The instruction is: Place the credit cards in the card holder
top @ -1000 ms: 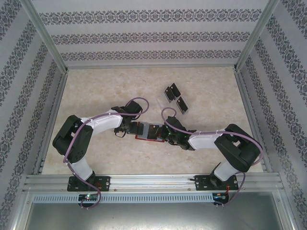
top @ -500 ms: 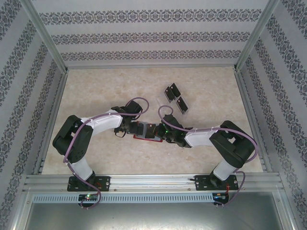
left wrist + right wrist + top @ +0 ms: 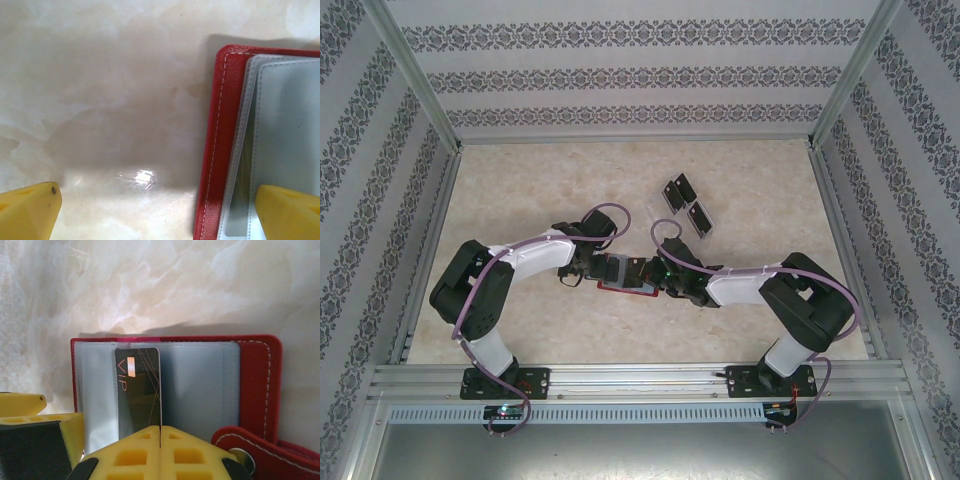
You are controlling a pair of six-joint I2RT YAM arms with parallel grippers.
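Note:
The red card holder lies open on the table, grey pockets facing up and its red tab at the lower right. My right gripper is shut on a black credit card marked VIP, which reaches over the left grey pocket; whether it is inside I cannot tell. My left gripper is open, with one yellow finger over the holder's grey pocket and the other over bare table. From above, both grippers meet at the holder.
Three more black cards sit on a clear rack behind the right arm. Metal rails line the near edge, and patterned walls enclose the marble table.
The right arm has moved slightly left, and the card and the holder have shifted with it. The left arm has stayed where it was.

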